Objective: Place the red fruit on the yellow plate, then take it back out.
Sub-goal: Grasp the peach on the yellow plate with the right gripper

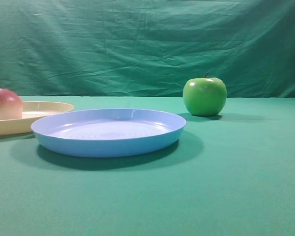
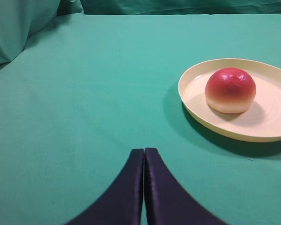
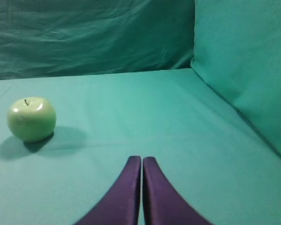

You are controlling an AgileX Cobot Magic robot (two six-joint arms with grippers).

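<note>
Since the red fruit (image 2: 230, 90) already sits on the yellow plate (image 2: 271, 124), I judge the first half of my job finished and only the taking-out left. From my left wrist view the fruit rests upright near the middle of the plate, red side up, nothing touching it. My left gripper (image 2: 144, 157) hangs over bare green cloth (image 2: 84, 93) well short of the plate, its two dark fingers pressed together with nothing between them. My right gripper (image 3: 141, 164) is likewise closed tight and empty, pointing across the cloth with the green apple (image 3: 31, 118) off to its left. On the high view the fruit and its plate sit at the far left edge, partly behind the blue plate (image 1: 108, 132), with the apple standing apart further back on the right. To finish, I expect the left gripper would need to spread its fingers, reach the fruit and lift it clear onto the cloth.
</note>
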